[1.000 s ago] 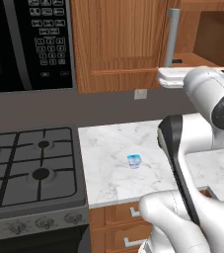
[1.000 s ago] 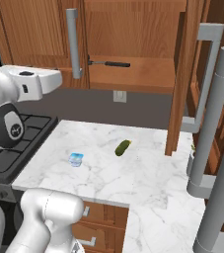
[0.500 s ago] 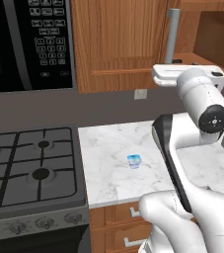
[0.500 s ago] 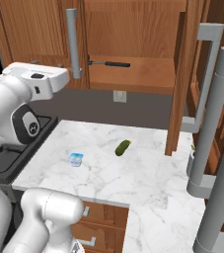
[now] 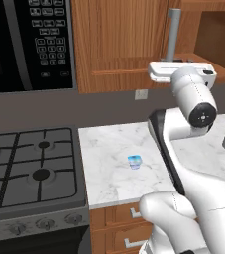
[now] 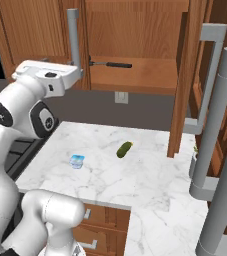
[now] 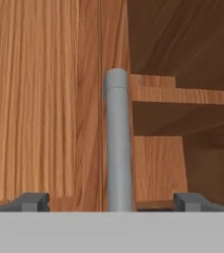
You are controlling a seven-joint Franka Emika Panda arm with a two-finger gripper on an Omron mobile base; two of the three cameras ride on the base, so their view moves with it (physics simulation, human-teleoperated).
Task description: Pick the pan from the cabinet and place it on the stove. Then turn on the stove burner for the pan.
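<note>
Brown wooden wall cabinet [image 6: 135,40] with long grey metal bar handles: stood open above the white marble table [image 6: 135,170], right-hand door swung out toward the right base camera.

Small dark-grey frying pan [image 6: 101,63] with thin black straight handle: lay on the cabinet's lowest shelf, handle pointing right, as seen from the right base view; pan body mostly hidden behind the closed door. From the left base view, hidden behind the arm's white hand.

Two-finger gripper [image 7: 111,201]: spread wide, holding nothing; in the hand view the two small grey fingertips [image 7: 32,201] sat far apart on either side of the grey bar handle [image 7: 119,148], not touching it. White hand raised level with the cabinet shelf in both base views, close to that handle.

Dark grey gas stove [image 5: 29,168] with black grates: left of the table in the left base view, knobs along its front edge; mostly blocked by the arm in the right base view.

Small pale-blue cup [image 5: 134,161]: on the table, mid-surface.

Green pickle-shaped vegetable [image 6: 124,149]: on the table, right of the cup, seen from the right base view.

Black microwave [image 5: 29,42]: mounted above the stove, seen from the left base view.
</note>
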